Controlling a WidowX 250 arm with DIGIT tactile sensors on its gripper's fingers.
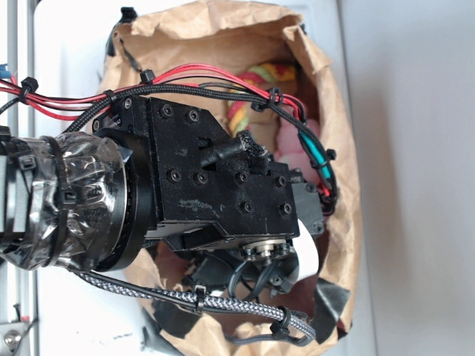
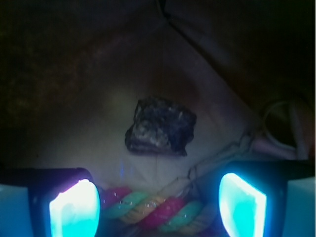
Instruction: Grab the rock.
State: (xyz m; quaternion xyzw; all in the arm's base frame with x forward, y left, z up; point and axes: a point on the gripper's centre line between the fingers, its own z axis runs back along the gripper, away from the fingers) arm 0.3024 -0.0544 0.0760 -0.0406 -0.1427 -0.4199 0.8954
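taking the rock (image 2: 160,126) as the landmark: nearest the wrist camera, the gripper (image 2: 158,203) stands wide open with nothing in it, its 2 glowing pads (image 2: 74,207) set low, 1 to each side of the rock and well short of it. between the pads, just nearer than the rock, lies the striped candy cane, pink, green and yellow, with a crumpled strip running up toward the rock's right side. the rock itself sits on the paper floor of the bag (image 2: 89,123), apart from both pads and seemingly not touching the candy cane. beyond it the bag wall folds into a dark crease. in the exterior view the arm fills the brown bag's mouth (image 1: 326,81) and hides the rock.

risk, as i judge it: the candy cane lies closer to the open jaws than the rock, so closing too early would likely catch the candy cane instead. the crumpled paper could also snag a pad.

the rock's long axis runs roughly left-right in the wrist view, tilted slightly, the higher end toward the left; the jaws span that length.
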